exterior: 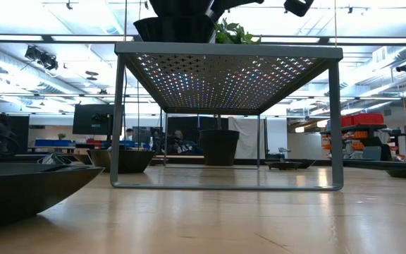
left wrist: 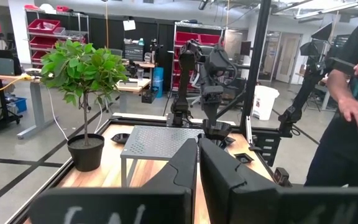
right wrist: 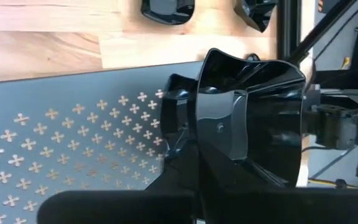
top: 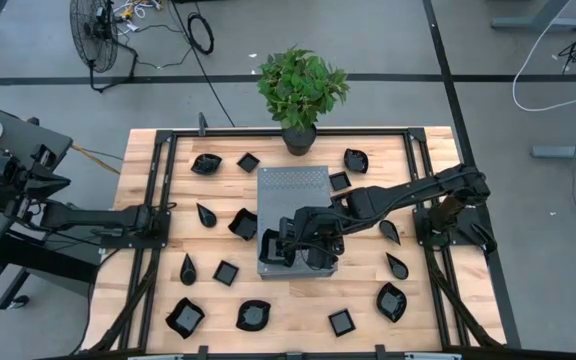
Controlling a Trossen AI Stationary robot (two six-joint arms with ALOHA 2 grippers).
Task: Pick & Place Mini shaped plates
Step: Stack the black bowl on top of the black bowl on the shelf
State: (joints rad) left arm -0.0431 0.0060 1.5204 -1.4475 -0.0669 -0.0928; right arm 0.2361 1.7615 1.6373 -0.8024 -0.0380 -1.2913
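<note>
**One plate on the slab, another held over it, the rest still on the table**

A square black plate point(right wrist: 247, 106) is clamped in the right gripper point(top: 290, 243) above the near end of the grey perforated slab point(top: 293, 188), which sits at the table's middle. Only one plate is seen lying on the slab, so the task is judged barely begun. About fifteen more mini plates are counted on the wooden table point(top: 148, 300) around the slab, four being teardrops. The left gripper point(left wrist: 197, 165) is kept together, empty, at the table's left edge. One potted plant point(top: 301, 90) is present.
</note>
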